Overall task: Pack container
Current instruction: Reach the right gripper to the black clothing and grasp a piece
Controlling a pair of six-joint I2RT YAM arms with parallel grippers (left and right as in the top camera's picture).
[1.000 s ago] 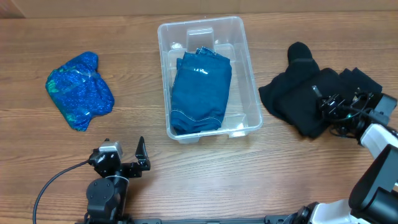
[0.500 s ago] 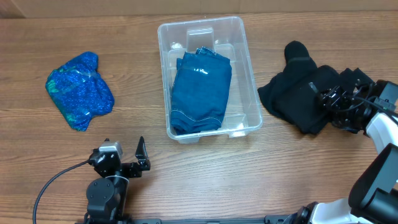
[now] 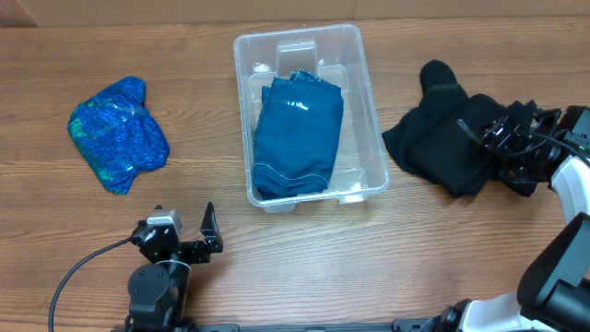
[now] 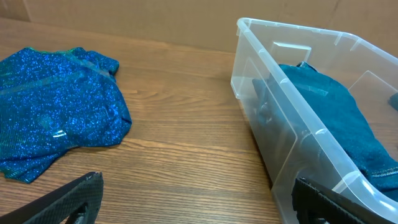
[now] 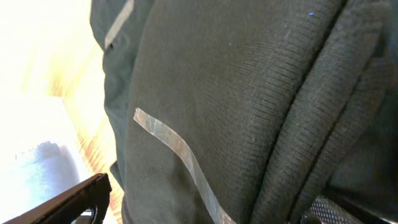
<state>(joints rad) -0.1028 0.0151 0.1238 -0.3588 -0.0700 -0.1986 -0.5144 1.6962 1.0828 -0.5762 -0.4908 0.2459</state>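
Note:
The clear plastic container [image 3: 241, 111] stands at the table's middle back, and a folded teal garment [image 3: 297, 134] lies inside it. A black garment [image 3: 438, 138] lies in a heap to its right. My right gripper [image 3: 505, 138] is low over the heap's right part. In the right wrist view its fingers [image 5: 211, 208] are spread wide with black cloth [image 5: 249, 93] bulging between them. My left gripper [image 3: 182, 232] is open and empty at the front left. Its view shows the container's near wall [image 4: 267, 87] and the teal garment [image 4: 336, 112].
A crumpled blue sparkly cloth [image 3: 118, 134] lies at the far left, also in the left wrist view [image 4: 56, 99]. A black cable runs from the left arm's base [image 3: 157, 290] toward the front left edge. The right arm's white link [image 3: 576, 184] is at the right edge.
My right gripper has risen and moved slightly back over the black garment. The left arm, the container and the blue cloth have not moved.

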